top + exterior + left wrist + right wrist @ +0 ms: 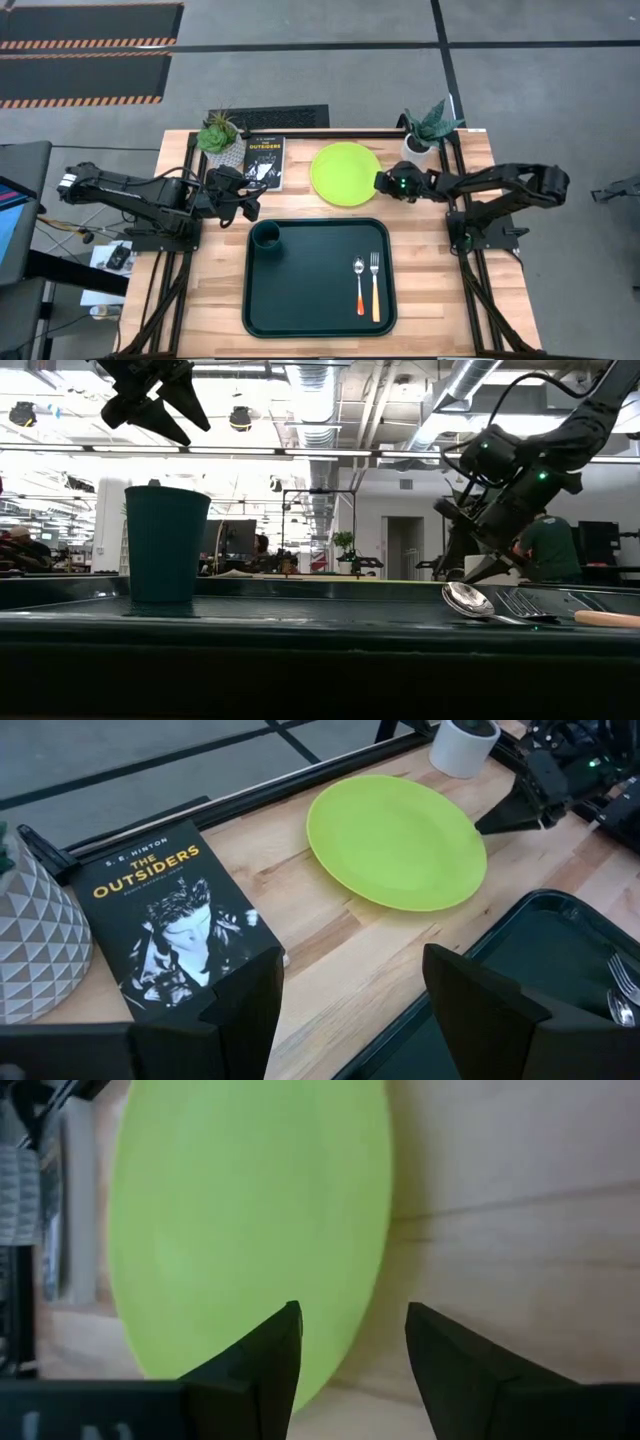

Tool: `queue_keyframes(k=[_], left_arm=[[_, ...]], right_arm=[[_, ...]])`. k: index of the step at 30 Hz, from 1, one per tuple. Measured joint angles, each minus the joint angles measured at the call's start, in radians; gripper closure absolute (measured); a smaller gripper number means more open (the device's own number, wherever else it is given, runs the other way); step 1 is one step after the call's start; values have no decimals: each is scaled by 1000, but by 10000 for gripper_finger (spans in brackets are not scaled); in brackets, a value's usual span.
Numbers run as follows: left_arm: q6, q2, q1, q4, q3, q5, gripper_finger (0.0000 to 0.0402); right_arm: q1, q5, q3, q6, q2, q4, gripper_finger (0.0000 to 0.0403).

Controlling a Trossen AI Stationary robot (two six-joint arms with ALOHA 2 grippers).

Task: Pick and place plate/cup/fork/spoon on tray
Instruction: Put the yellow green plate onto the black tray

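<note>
The lime-green plate [346,173] lies on the table just behind the tray [318,315], which already holds cup [265,237], spoon [359,285] and fork [375,285]. The right gripper [347,1345], fingers spread, straddles the plate's edge; it should pinch the rim squarely. The left gripper [350,990] hovers open nearby.

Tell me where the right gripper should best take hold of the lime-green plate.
Probably at the rim nearest the right gripper, coming in low from the plate's right side. It lies flat on the table, so only its thin edge offers the open fingers anything to pinch.
</note>
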Motion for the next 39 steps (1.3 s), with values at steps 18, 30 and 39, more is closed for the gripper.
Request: queue_keyframes(k=[18, 30, 39], left_arm=[[0, 0, 0, 0, 0, -1, 173], [0, 0, 0, 0, 0, -24, 173], [0, 0, 0, 0, 0, -23, 173]], right_arm=[[-1, -2, -52, 76, 174, 311, 216], [-1, -1, -28, 102, 233, 319, 238], [-1, 9, -28, 102, 234, 301, 336]])
